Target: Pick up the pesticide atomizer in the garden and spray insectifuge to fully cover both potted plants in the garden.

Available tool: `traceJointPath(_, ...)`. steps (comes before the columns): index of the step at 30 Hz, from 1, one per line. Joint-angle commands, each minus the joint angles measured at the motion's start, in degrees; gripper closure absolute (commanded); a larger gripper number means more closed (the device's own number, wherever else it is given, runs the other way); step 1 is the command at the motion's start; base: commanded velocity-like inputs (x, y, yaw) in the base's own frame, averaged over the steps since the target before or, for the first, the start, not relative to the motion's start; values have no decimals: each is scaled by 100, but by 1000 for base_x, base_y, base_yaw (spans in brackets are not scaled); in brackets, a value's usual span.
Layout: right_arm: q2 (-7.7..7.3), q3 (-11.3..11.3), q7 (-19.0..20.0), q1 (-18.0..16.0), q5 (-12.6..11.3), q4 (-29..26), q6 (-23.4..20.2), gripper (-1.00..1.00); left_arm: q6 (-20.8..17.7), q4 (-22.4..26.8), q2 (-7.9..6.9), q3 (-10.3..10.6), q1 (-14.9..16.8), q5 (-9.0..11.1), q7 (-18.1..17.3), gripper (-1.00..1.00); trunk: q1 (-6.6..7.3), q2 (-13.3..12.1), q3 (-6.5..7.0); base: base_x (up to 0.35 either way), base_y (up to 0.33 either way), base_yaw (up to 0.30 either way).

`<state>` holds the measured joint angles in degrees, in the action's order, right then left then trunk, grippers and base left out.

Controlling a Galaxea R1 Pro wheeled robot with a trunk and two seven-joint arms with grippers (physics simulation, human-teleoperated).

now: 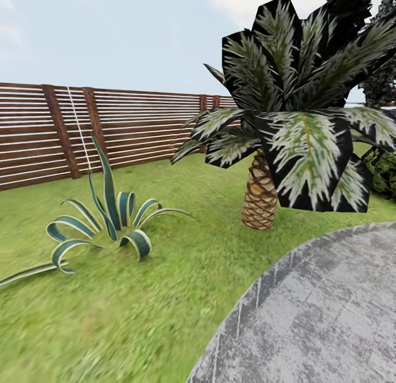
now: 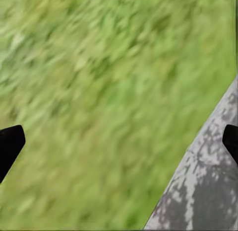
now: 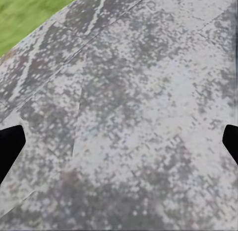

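Two pairs of fingers hung spread and empty, the left gripper [image 2: 119, 141] over lawn [image 1: 165, 295] at the stone patio [image 1: 330, 317] edge, the right gripper [image 3: 119, 141] over the paving. Nothing I saw was the atomizer or the low speckled pots, so its heading couldn't be judged. Best, I thought, to turn slowly, scanning past the palm [image 1: 297, 125] and the striped agave [image 1: 110, 223] by the fence [image 1: 126, 125].

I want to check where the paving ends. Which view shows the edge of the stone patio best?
The head view: the patio edge curves in a long arc against the lawn. The left wrist view catches a short blurred stretch of that edge; the right wrist view shows mostly paving, grass at one corner.
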<state>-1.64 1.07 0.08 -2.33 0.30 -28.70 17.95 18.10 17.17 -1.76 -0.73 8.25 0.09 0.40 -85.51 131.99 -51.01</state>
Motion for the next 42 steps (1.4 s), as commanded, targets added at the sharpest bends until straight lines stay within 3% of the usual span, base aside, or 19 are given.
traceJointPath(1,2,8,1,-4,3,5,18,-100,18,-3,0,-6,1,0,4,-100,-2,2,-5,213,46,-300)
traceJointPath(42,6,8,1,-4,3,5,16,-100,18,6,5,-12,1,70,-39,-100,-2,2,-5,15,8,-300)
